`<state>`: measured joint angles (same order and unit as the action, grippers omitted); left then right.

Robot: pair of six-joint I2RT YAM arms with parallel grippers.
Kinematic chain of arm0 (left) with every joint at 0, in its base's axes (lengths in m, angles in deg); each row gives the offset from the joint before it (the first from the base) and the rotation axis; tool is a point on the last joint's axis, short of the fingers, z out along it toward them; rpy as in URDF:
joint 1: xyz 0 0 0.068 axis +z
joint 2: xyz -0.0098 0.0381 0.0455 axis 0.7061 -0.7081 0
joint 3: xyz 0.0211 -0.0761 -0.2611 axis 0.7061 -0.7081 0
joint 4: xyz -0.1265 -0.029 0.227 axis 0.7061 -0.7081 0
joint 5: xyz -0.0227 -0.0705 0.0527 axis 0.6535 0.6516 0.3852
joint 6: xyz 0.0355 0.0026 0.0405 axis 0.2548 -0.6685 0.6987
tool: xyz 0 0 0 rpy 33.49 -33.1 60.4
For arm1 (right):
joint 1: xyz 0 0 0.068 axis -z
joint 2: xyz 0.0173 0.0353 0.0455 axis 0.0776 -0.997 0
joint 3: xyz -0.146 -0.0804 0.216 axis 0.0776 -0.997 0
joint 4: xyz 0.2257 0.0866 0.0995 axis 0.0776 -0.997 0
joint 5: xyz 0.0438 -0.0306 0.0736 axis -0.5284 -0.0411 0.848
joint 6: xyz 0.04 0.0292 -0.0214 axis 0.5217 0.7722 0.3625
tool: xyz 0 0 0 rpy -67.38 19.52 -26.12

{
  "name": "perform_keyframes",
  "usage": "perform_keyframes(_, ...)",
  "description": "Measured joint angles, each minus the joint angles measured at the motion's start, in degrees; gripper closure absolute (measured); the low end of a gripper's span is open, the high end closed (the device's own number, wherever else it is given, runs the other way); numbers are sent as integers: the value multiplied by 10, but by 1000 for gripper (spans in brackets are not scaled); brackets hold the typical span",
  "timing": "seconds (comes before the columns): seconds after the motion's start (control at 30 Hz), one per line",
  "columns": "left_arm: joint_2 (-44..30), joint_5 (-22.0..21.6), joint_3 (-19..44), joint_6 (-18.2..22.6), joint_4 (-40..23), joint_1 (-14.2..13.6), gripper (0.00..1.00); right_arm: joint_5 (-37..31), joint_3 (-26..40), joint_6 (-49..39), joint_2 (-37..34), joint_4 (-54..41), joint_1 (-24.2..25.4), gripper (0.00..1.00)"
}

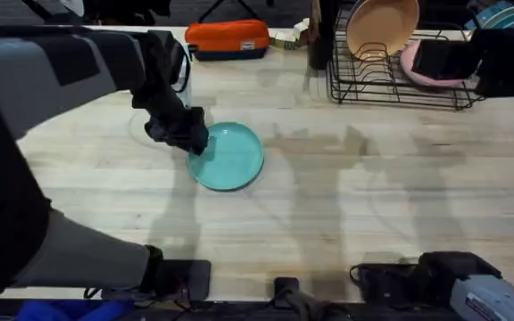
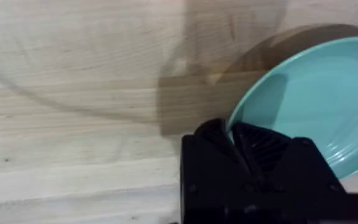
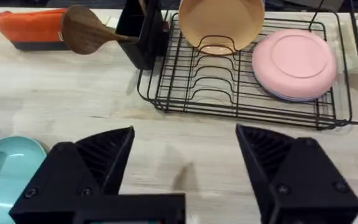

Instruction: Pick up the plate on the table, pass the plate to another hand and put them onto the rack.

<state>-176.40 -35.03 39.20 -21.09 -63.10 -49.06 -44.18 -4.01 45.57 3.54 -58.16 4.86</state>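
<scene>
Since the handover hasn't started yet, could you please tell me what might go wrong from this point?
1. The left hand pinches only the rim of the teal plate, which looks glossy, so it may slip or swing when it is lifted.
2. The right hand is open and far from the plate, so the pass needs a long carry on that thin grip.
3. The rack already holds a tan plate and a pink plate; the teal one could knock them going in.

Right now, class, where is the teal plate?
In the overhead view, the teal plate lies on the table left of centre, its left rim gripped by the left tool, well short of the rack.
</scene>
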Motion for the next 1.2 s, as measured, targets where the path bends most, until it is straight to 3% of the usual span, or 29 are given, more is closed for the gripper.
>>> perform_keyframes(0.5,0,9,9,0,-19,0,960,0,0,0,0,5,0,6)
perform_keyframes(1.2,-10,19,128,0,-47,-2,959,0,0,0,0,6,0,6)
